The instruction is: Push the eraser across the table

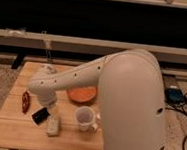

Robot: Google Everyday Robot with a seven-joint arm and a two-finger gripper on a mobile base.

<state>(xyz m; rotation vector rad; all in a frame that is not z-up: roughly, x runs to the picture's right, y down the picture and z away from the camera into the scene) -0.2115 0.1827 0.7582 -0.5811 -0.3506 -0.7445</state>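
Note:
The eraser (40,115), a small flat black block, lies on the wooden table (15,131) left of centre, turned at an angle. The pale beige block (53,126) lies just right of it and a little nearer the front. My gripper (48,105) is at the end of the white arm that reaches in from the right, pointing down just above and to the right of the eraser. The arm's wrist hides most of the gripper.
A small red object (26,101) lies left of the eraser. A white cup (85,118) stands right of the beige block. An orange plate (82,94) sits behind the cup. My arm (129,103) covers the table's right side. Cables and a blue box (175,94) lie on the floor at right.

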